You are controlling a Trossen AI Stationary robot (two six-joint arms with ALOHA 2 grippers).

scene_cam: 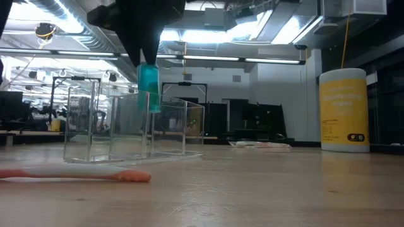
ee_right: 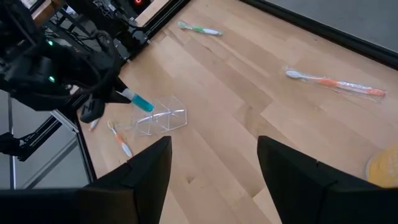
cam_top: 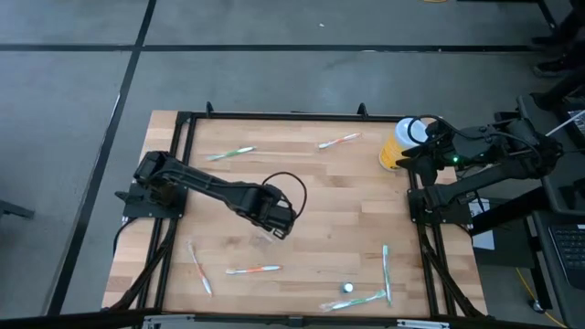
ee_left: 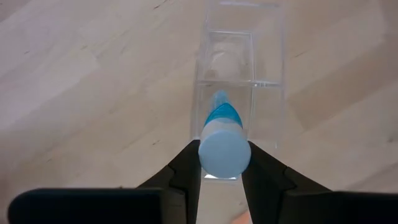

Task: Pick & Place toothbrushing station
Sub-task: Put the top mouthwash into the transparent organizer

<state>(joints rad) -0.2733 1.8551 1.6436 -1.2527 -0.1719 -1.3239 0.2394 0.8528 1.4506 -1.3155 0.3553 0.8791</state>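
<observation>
My left gripper (cam_top: 277, 228) is shut on a teal toothpaste tube with a white cap (ee_left: 224, 146) and holds it over a clear plastic organizer (ee_left: 239, 68) at the table's middle. In the low view the tube (scene_cam: 149, 85) hangs into the top of the organizer (scene_cam: 132, 123), which rests on the table by its base. My right gripper (ee_right: 214, 168) is open and empty, high at the table's right edge by a yellow canister (cam_top: 399, 146). Wrapped toothbrushes (cam_top: 254, 270) lie about the table. My left gripper pinches the tube between its two fingers (ee_left: 186, 171), at the white cap end (ee_left: 224, 155). The fingers point down from above. The tube hangs upright below them, cap up, its teal lower end (scene_cam: 150, 101) inside the organizer's open top, clear of the table.
Toothbrushes lie at the far left (cam_top: 230, 153), far middle (cam_top: 338, 140), near left (cam_top: 199, 267) and near right (cam_top: 386, 271). A small white cap-like thing (cam_top: 347, 287) lies near the front edge. An orange-tipped toothbrush (scene_cam: 76, 175) lies in front of the organizer in the low view.
</observation>
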